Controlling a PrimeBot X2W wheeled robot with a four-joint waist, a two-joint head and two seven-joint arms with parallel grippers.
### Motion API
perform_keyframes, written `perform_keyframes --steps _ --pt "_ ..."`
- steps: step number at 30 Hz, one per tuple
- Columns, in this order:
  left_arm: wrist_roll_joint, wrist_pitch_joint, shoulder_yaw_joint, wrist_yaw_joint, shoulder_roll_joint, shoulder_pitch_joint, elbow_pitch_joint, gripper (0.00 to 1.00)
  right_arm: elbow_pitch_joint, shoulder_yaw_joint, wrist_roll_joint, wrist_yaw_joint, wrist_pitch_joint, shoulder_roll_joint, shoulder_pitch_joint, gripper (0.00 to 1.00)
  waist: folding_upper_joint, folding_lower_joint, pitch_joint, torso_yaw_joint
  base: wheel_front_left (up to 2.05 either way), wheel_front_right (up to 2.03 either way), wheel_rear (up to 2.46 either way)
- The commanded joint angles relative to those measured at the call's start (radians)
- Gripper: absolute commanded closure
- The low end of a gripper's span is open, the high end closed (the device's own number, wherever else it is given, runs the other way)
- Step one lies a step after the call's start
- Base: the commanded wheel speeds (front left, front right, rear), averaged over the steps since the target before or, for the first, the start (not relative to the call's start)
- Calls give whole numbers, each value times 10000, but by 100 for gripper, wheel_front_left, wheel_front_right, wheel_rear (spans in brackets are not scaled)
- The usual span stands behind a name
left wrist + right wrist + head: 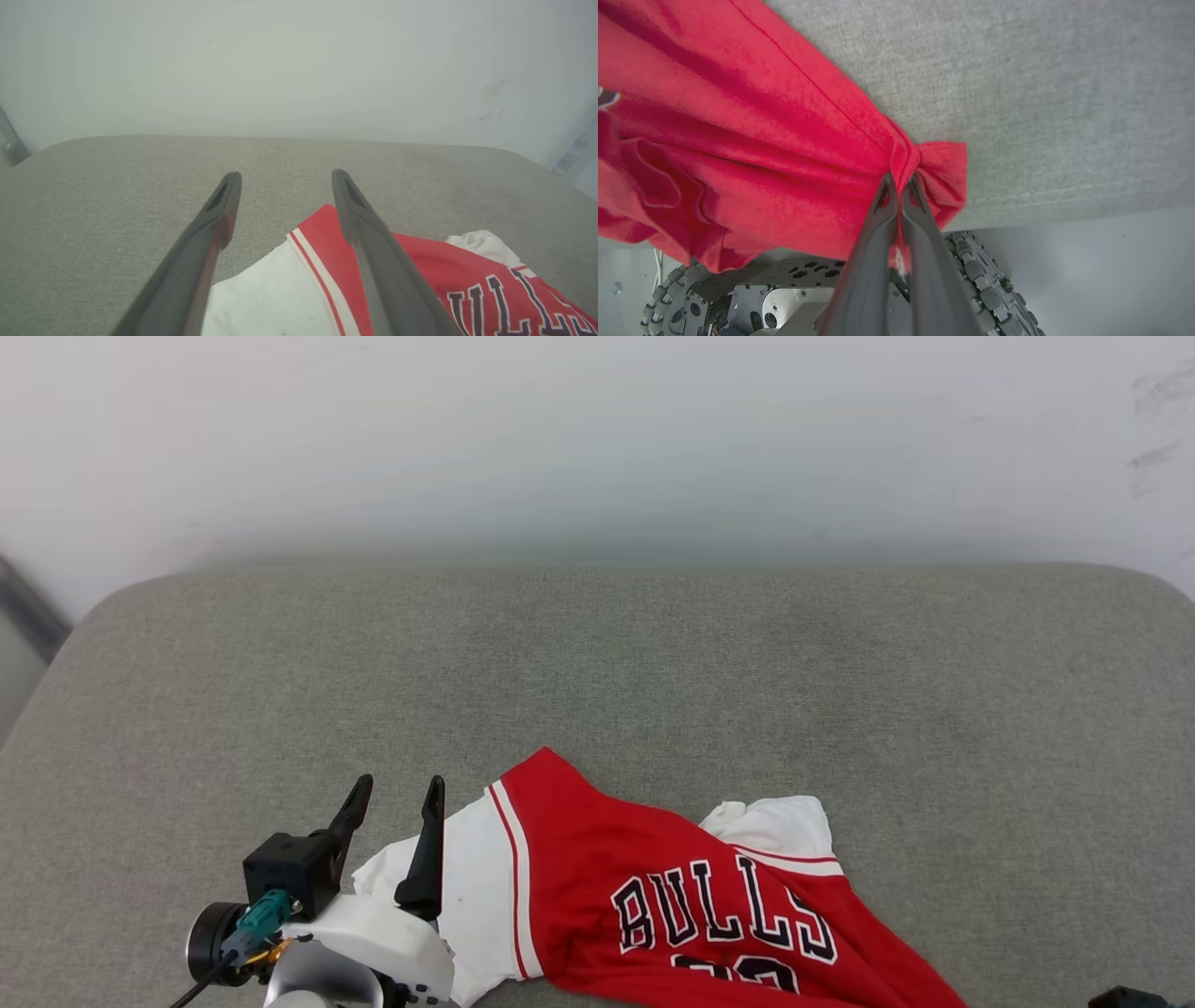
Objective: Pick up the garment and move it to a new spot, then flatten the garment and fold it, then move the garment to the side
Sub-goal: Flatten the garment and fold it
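The garment [653,887], a red T-shirt with white sleeves and dark "BULLS" lettering, lies rumpled at the near edge of the grey cushion [597,663]. My left gripper [392,798] stands open at the lower left, its right finger over the white sleeve [261,298], nothing held between the fingers. In the left wrist view the left gripper [282,179] spreads wide above the cushion and the sleeve. In the right wrist view my right gripper [899,179] is shut on a bunched red fold of the garment [738,140], which hangs over the cushion's edge.
The grey cushion stretches wide and bare beyond the shirt, up to a pale wall [597,439]. My wheeled base [784,298] lies under the hanging cloth in the right wrist view. A dark corner of the right arm [1130,999] peeks in at the lower right.
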Motion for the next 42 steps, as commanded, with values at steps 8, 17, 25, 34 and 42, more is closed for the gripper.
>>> perform_keyframes --steps 8,17,25,34,42 --pt "-58 89 49 143 116 164 -140 0 -562 39 509 -5 -2372 107 -558 0 0 0 44 31 0 0 0" --pt "-26 29 -1 60 27 -242 -287 0 357 1002 584 -5 -3073 -226 -3237 0 0 0 591 478 0 0 0" --pt "-8 -366 -123 -512 -417 -1311 287 0 3203 4776 1928 -5 757 -2124 -6955 0 0 0 1993 1594 0 0 0" --pt "-133 -536 -111 -712 -596 -1489 732 0 4727 5733 2266 -9 2589 -2262 -6945 100 0 0 1970 1658 0 0 0" --pt "-143 -617 -14 -691 -568 -1310 806 0 3995 4320 1911 -6 120 -2303 -7540 100 0 0 1599 1355 0 0 0"
